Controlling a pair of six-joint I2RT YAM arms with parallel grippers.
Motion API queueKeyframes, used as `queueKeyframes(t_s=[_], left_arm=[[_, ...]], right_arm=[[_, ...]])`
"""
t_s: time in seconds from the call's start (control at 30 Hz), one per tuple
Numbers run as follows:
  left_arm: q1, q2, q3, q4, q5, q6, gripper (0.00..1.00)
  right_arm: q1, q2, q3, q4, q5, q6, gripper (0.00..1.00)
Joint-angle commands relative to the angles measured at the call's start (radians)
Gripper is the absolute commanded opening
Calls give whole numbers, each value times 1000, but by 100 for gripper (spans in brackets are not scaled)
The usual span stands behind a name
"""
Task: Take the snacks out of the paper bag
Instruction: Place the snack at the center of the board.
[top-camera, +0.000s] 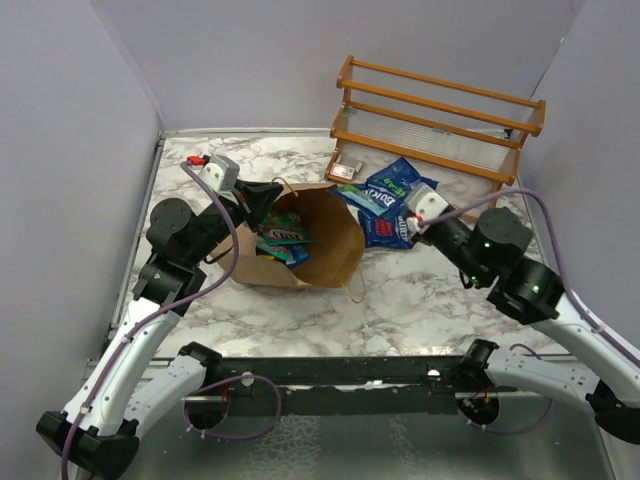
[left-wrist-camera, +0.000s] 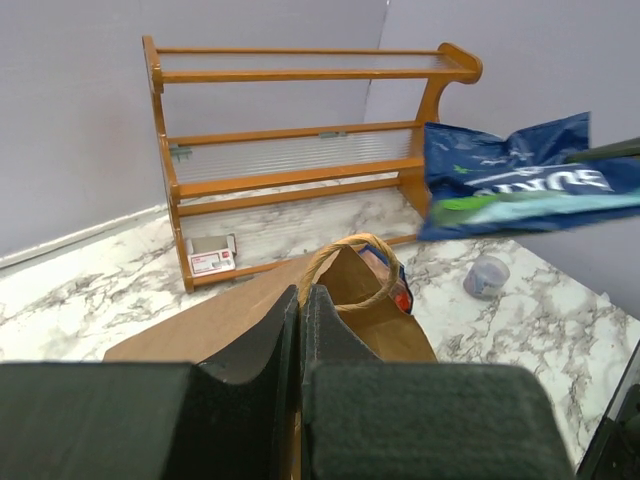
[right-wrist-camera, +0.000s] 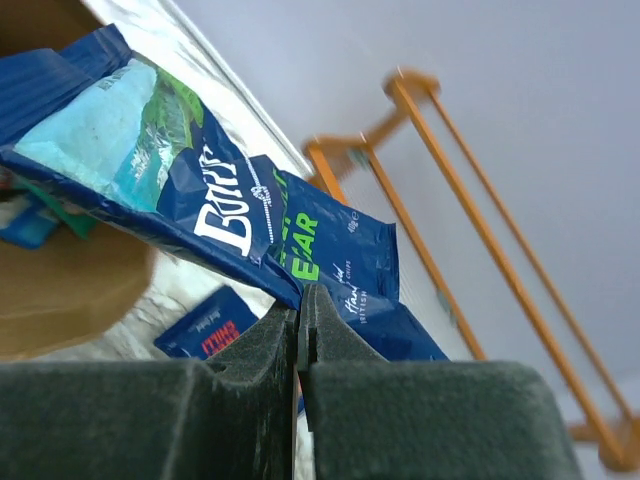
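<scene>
The brown paper bag lies on its side on the marble table, mouth toward the right arm. Several snacks show inside it. My left gripper is shut on the bag's rim beside the twisted handle, holding the mouth up. My right gripper is shut on the corner of a blue and teal snack packet, which hangs in the air right of the bag. More blue packets lie on the table between the bag and the shelf; one has red lettering.
A wooden two-tier shelf stands at the back right. A small pale box with a red mark sits under it. A small clear cup stands on the marble to the right. Grey walls close in the back and both sides.
</scene>
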Motion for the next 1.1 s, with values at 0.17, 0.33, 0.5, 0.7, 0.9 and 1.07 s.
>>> queueKeyframes(t_s=[0.17, 0.33, 0.5, 0.7, 0.9, 1.07], left_arm=[[-2, -1, 28, 12, -7, 17, 0], [-2, -4, 20, 25, 3, 10, 0], [-2, -6, 13, 39, 10, -1, 0], [-2, -14, 14, 33, 34, -9, 0], [-2, -21, 20, 19, 38, 4, 0], [-2, -25, 13, 28, 50, 0, 0]], right_arm=[[-144, 114, -147, 336, 378, 195, 1], [-322, 233, -216, 321, 167, 224, 1], [-352, 383, -333, 480, 105, 183, 1], [-373, 539, -382, 665, -39, 20, 1], [-396, 600, -380, 686, -85, -167, 1], [-409, 643, -413, 721, -102, -176, 1]])
